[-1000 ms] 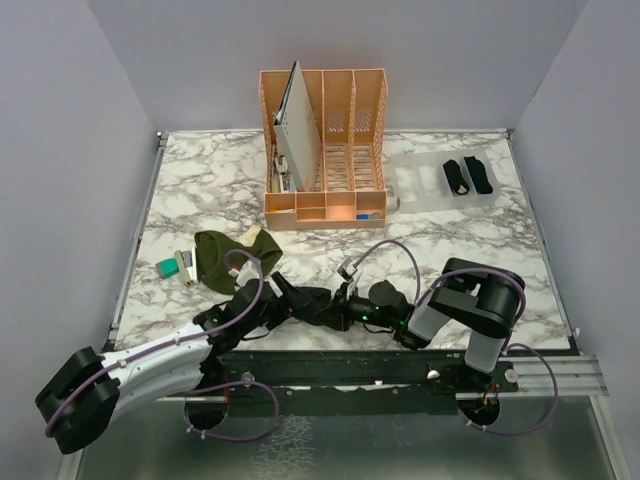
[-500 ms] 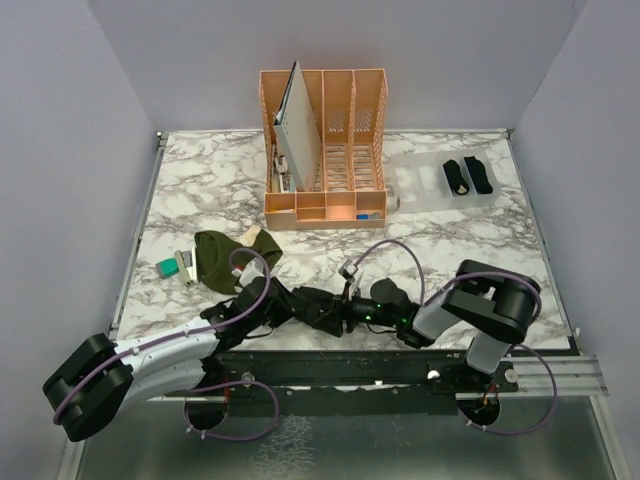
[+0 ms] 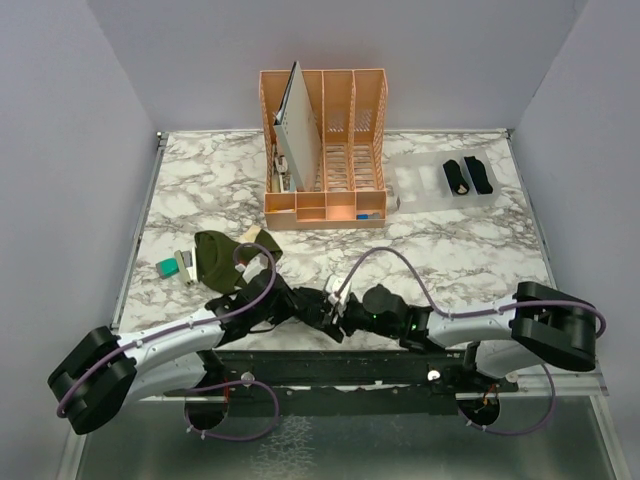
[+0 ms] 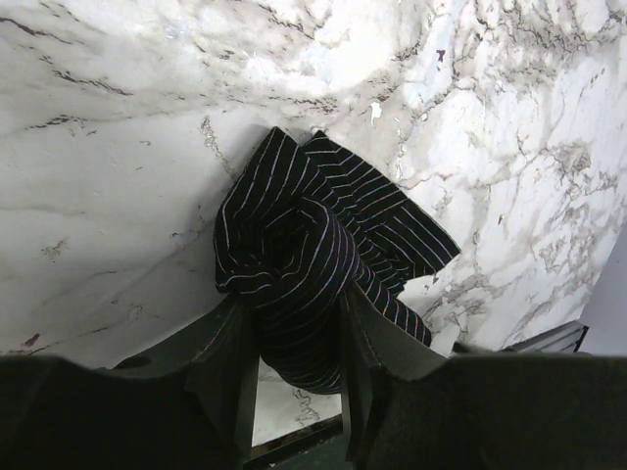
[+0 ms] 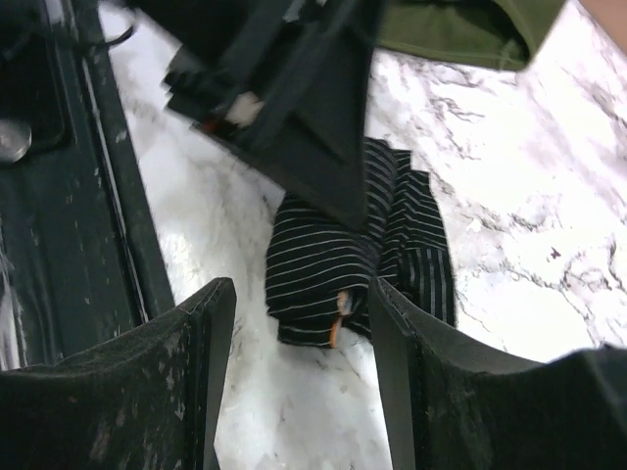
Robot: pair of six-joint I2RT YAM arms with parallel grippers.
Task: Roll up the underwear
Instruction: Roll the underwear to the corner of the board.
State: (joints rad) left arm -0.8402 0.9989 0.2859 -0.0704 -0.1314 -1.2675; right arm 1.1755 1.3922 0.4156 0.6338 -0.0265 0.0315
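The left claw point(image 4: 299, 338) pinches the striped underwear point(image 4: 313, 255) by the front edge of the table point(image 3: 470, 250). The right claw point(image 5: 299, 294) stands open, holding nothing. Squeeze tight and turn slowly, so the roll does not come loose.

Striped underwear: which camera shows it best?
Left wrist view: the striped underwear fills the centre, stripes clear, pinched in the left gripper. The right wrist view shows it partly hidden behind that gripper; the top view barely shows it among the arms.
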